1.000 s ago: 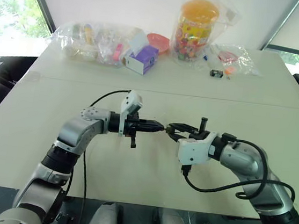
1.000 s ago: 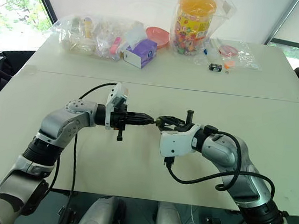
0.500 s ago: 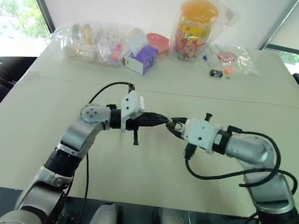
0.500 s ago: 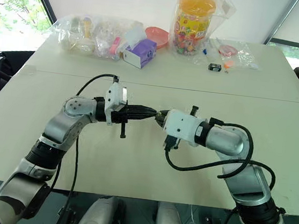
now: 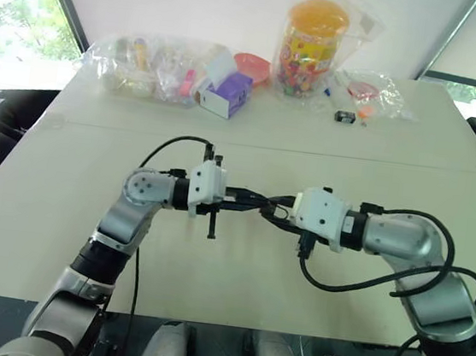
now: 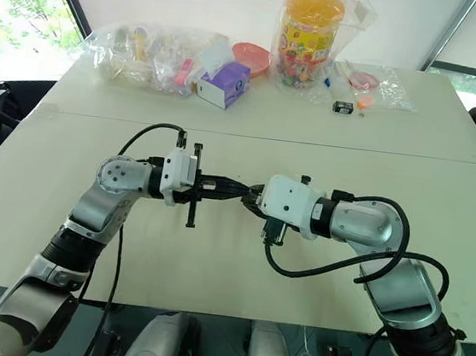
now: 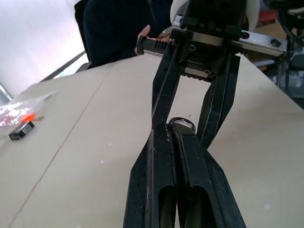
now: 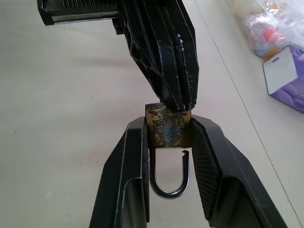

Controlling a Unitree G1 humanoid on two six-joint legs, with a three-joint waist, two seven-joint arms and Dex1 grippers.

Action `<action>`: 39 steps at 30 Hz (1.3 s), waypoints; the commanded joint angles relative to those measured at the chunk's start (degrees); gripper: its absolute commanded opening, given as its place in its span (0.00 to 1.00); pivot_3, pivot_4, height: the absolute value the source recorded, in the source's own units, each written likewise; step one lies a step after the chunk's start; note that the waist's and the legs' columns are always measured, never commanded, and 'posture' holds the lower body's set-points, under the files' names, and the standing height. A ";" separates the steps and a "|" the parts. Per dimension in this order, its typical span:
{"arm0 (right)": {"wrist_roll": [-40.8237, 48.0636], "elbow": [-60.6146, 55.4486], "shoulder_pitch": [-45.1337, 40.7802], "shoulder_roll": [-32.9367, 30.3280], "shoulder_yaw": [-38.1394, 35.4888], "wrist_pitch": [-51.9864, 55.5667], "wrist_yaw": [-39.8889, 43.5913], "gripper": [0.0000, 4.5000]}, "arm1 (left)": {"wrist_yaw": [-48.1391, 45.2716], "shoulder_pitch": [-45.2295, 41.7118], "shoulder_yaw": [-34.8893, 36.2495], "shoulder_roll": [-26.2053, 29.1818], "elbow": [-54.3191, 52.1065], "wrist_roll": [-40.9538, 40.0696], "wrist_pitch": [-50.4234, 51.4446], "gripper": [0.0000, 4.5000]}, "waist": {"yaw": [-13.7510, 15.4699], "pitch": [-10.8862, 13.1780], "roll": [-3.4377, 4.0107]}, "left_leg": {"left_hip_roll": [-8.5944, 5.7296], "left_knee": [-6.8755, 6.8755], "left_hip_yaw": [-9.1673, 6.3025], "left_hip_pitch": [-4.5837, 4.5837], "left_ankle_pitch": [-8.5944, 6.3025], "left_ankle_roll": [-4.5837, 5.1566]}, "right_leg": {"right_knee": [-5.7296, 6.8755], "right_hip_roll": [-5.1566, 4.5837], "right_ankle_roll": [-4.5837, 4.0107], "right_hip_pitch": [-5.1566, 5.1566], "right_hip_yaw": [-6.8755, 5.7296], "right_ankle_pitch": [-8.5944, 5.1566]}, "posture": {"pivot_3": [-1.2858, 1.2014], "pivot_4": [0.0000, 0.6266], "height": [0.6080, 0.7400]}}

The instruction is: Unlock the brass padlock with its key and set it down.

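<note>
The long pale table [image 5: 62, 210] carries clear plastic bags [image 5: 148, 65] and a candy jar [image 5: 312, 40] along its far edge. Above its middle, the 2 grippers meet tip to tip. The right gripper [image 8: 168, 128] clamps the brass padlock [image 8: 167, 127] by its body, shackle [image 8: 169, 175] sprung free at 1 end. The left gripper [image 8: 179, 97], pinched fully together, presses against the padlock's bottom end.
</note>
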 commanded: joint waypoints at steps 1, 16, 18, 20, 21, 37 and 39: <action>-3.85 -0.33 -1.93 -1.92 0.36 -6.70 -2.00 0.15 | 3.29 -1.88 1.89 -0.19 -1.61 -6.45 15.48 0.01 | -0.06 0.00 -0.01 | 0.00 0.00 0.00 -0.01 0.00 0.00 | 0.00 0.01 0.00 0.00 -0.01 0.00 | 0.52 0.24 0.96; -9.07 1.98 -0.82 -3.26 1.63 -14.86 -3.62 0.15 | 9.55 -4.14 6.62 -0.09 -2.15 -19.95 44.43 0.71 | 0.03 0.01 -0.01 | 0.00 0.02 -0.02 0.00 0.01 -0.01 | 0.04 -0.04 0.01 -0.01 0.01 -0.01 | 0.52 0.24 0.96; -9.22 2.00 -0.78 -3.13 1.66 -14.96 -3.63 0.15 | 9.67 -4.21 6.17 -0.65 -1.75 -19.44 44.04 0.71 | -0.02 0.01 -0.01 | 0.00 0.02 -0.02 0.00 0.01 -0.01 | 0.04 -0.05 0.01 -0.01 0.01 -0.01 | 0.52 0.24 0.96; -9.35 1.98 -0.78 -3.14 1.69 -15.03 -3.61 0.15 | 9.91 -4.63 6.06 -1.40 -1.19 -19.17 43.86 0.71 | -0.04 0.01 -0.01 | 0.00 0.02 -0.02 0.00 0.01 -0.01 | 0.04 -0.04 0.01 -0.01 0.01 -0.01 | 0.52 0.24 0.96; -9.45 1.92 -0.78 -3.11 1.76 -15.00 -3.62 0.15 | 9.95 -4.76 6.07 -1.62 -0.99 -19.04 43.80 0.71 | -0.05 0.01 -0.01 | 0.00 0.02 -0.02 0.00 0.01 -0.02 | 0.04 -0.04 0.01 -0.01 0.01 -0.01 | 0.52 0.24 0.96; -10.46 0.13 -0.03 -3.27 2.11 -14.34 -2.93 0.15 | 10.33 -6.01 5.06 -5.62 3.71 -16.61 40.71 0.45 | 0.01 0.01 -0.01 | -0.01 0.02 -0.02 0.00 0.01 -0.02 | 0.04 -0.02 0.01 -0.01 0.01 -0.01 | 0.52 0.24 0.96; -10.60 -0.20 0.01 -3.05 2.28 -14.11 -2.83 0.15 | 10.10 -5.85 4.89 -5.73 3.53 -16.64 40.92 0.22 | -0.03 0.01 -0.01 | -0.01 0.02 -0.02 0.00 0.01 -0.02 | 0.04 -0.03 0.01 -0.01 0.01 -0.01 | 0.52 0.24 0.96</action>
